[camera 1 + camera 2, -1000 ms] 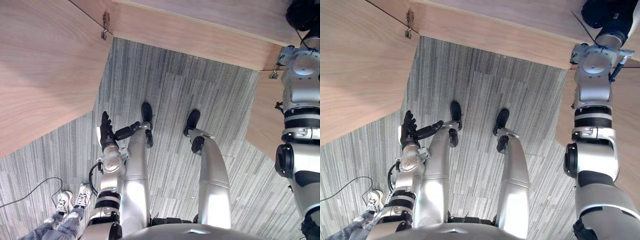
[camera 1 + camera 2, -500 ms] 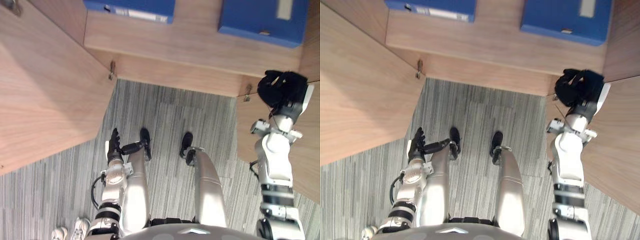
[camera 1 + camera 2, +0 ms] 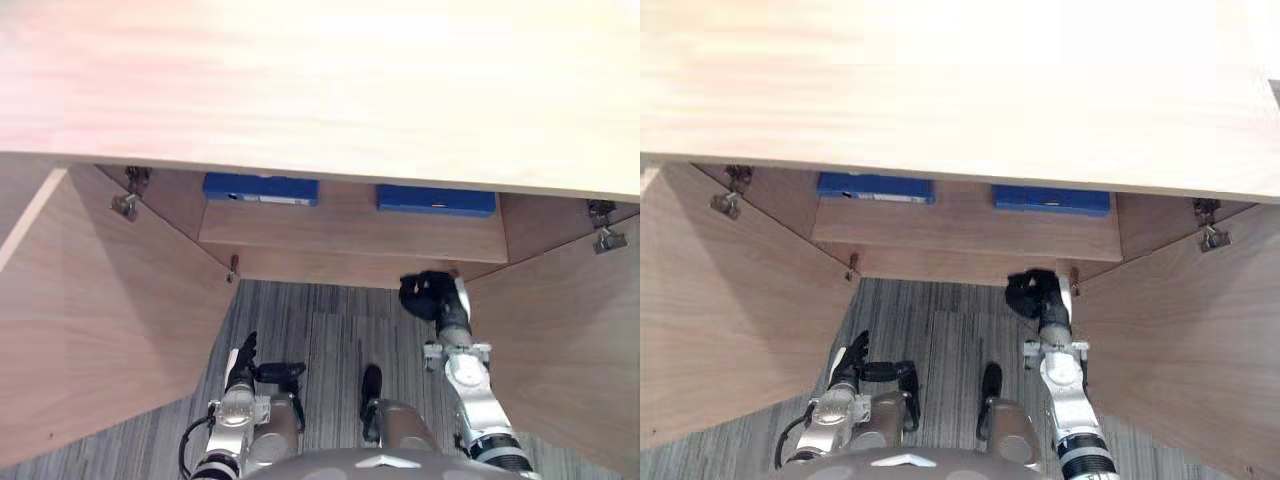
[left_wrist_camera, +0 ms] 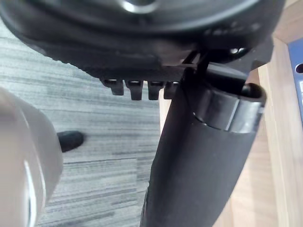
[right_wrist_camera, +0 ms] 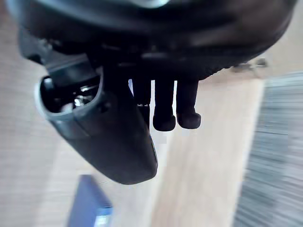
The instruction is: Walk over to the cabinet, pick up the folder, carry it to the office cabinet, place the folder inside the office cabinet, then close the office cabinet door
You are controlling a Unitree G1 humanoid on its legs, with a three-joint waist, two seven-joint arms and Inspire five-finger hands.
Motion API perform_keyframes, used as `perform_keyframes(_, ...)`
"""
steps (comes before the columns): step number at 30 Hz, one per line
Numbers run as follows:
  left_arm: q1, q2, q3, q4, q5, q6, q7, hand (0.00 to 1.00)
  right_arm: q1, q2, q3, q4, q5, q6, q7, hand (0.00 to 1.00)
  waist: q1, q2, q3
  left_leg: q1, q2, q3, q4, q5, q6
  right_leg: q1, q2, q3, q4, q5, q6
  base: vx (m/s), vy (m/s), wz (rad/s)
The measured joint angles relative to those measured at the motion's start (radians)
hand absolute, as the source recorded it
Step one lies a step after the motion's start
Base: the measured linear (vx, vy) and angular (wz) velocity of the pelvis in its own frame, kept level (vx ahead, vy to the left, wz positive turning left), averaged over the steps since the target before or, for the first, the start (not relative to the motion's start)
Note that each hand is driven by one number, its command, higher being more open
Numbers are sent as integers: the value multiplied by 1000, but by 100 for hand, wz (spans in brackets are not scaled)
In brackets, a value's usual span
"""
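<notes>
A big wooden cabinet [image 3: 320,90] takes up the top half of the picture. Its two doors stand wide open. The left door [image 3: 100,330] is at the left side and the right door [image 3: 560,350] is at the right side. Between them is a wide gap with grey stripy floor [image 3: 320,330] in the lower middle.

Inside, a wooden shelf [image 3: 350,230] sits in the middle of the picture. Two blue folders lie on it, tucked under the cabinet's top. The left folder [image 3: 260,188] is at the middle left. The right folder [image 3: 436,200] is at the middle right. There is bare shelf between them, and they do not touch. No hand is on either folder.

The right hand [image 3: 425,296] is up in front of the shelf's front edge, just below the right folder and a bit left of the right door. Its fingers look curled in, and it holds nothing.

The left hand [image 3: 243,358] hangs low at the lower left, over the floor and near the left door's edge. Its fingers are straight and it holds nothing.

Two small metal hinges show on the left door: the upper hinge [image 3: 127,205] and the lower hinge [image 3: 233,268]. One more, the right hinge [image 3: 605,238], shows at the right door's top.
</notes>
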Motion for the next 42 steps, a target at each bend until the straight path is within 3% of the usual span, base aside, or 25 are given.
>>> perform_keyframes(7, 12, 21, 9, 75, 34, 7, -6, 100, 5, 22, -2, 316, -35, 50, 4, 100, -22, 14, -41, 128, -21, 24, -140, 50, 1, 92, 8, 13, -87, 42, 2, 43, 3, -9)
perform_keyframes(18, 21, 18, 16, 133, 52, 31, -9, 100, 6, 44, -84, 462, -34, 90, -8, 100, -33, -2, -69, 213, -52, 25, -293, 147, 6, 118, 4, 28, -127, 71, 4, -100, -4, -1)
perform_keyframes(30, 19, 18, 17, 164, 62, 38, -7, 100, 13, 56, -199, 516, -5, 101, -31, 100, -34, 2, -91, 254, -62, 76, -293, 126, 13, 151, 9, 99, -167, 90, 16, -4, 8, -14)
perform_keyframes(37, 21, 16, 38, 165, 78, 41, -9, 100, 28, 58, -321, 481, 120, 93, -44, 100, -44, 8, -95, 304, -55, 173, -292, 88, 8, 152, 28, 199, -174, 92, 13, 31, 2, -44)
perform_keyframes(42, 32, 5, 61, 170, 100, 51, -9, 100, 95, 80, -432, 331, 258, 82, -73, 100, -65, 13, -102, 346, -48, 273, -287, 53, -3, 141, 48, 289, -165, 93, 12, 2, -1, -57)
